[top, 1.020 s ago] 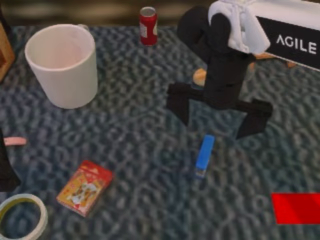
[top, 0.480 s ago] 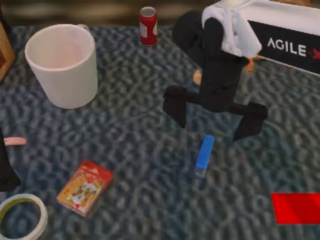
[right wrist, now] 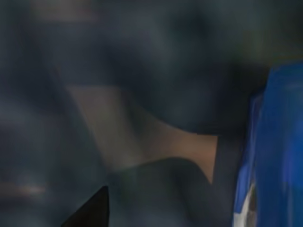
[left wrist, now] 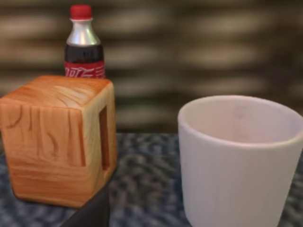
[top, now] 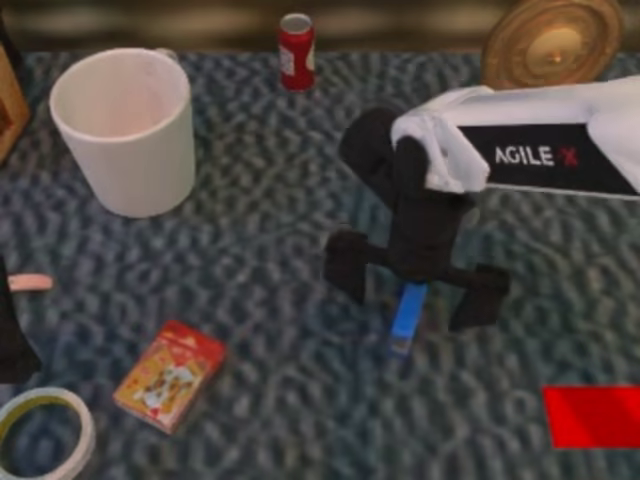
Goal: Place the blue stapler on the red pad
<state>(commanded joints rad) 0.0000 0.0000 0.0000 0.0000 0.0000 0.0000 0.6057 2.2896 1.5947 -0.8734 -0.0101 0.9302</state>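
Note:
The blue stapler [top: 405, 322] lies on the patterned cloth right of centre, its grey tip toward the front edge. My right gripper [top: 414, 283] is open and straddles the stapler's far end, one dark finger on each side, with gaps to both. The right wrist view is dim and close, with the blue stapler [right wrist: 279, 151] at its edge. The red pad [top: 592, 416] lies flat at the front right corner, well apart from the stapler. My left gripper [top: 8, 350] stays parked at the left edge, open, one fingertip [left wrist: 92, 213] showing in its wrist view.
A white cup [top: 125, 130] stands at the back left, a red can [top: 296, 50] at the back middle, a round golden disc [top: 553, 40] at the back right. A red card box [top: 168, 374] and a tape ring [top: 45, 432] lie front left. A wooden block [left wrist: 57, 137] and cola bottle [left wrist: 84, 45] stand by the cup.
My right arm has swung toward the front and come down, bringing the open gripper from behind the stapler to astride its far end. The stapler has not moved.

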